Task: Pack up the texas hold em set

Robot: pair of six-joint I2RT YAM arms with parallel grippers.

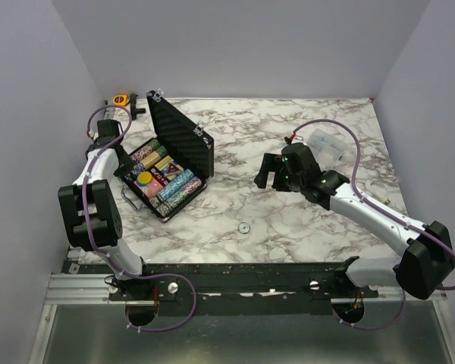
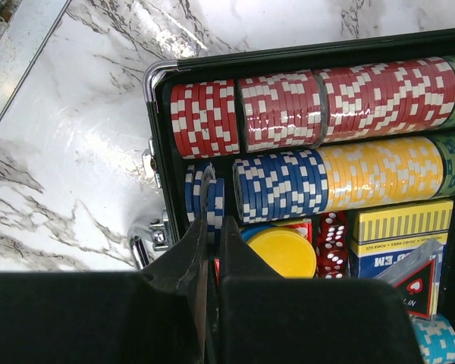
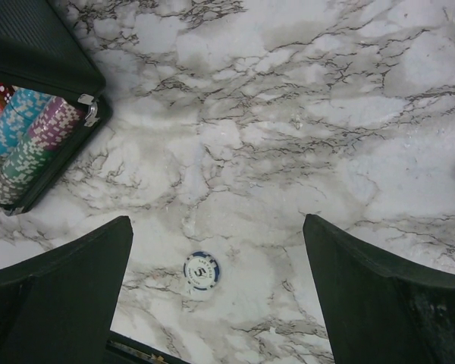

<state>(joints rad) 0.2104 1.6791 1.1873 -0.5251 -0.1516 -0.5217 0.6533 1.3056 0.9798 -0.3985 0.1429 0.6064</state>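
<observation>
The texas hold em set's black case (image 1: 180, 136) lies open at the table's left, its lid standing up behind. Rows of red, blue and yellow chips (image 2: 349, 174) fill the tray, with a yellow disc (image 2: 288, 250), red dice (image 2: 332, 243) and a card deck (image 2: 398, 235) below them. My left gripper (image 2: 212, 221) hangs over the tray's left end (image 1: 130, 165), shut on a blue chip (image 2: 214, 199) held on edge beside the short blue stack. My right gripper (image 3: 216, 224) stands open above the bare table (image 1: 277, 173). A loose white chip with a blue rim (image 3: 201, 271) (image 1: 244, 226) lies flat below it, touched by neither finger.
A clear plastic box (image 1: 326, 144) lies at the back right behind the right arm. An orange tape roll (image 1: 121, 99) sits in the far left corner. The case's corner with teal and purple chips (image 3: 23, 136) shows left of the right gripper. Grey walls close the table on three sides.
</observation>
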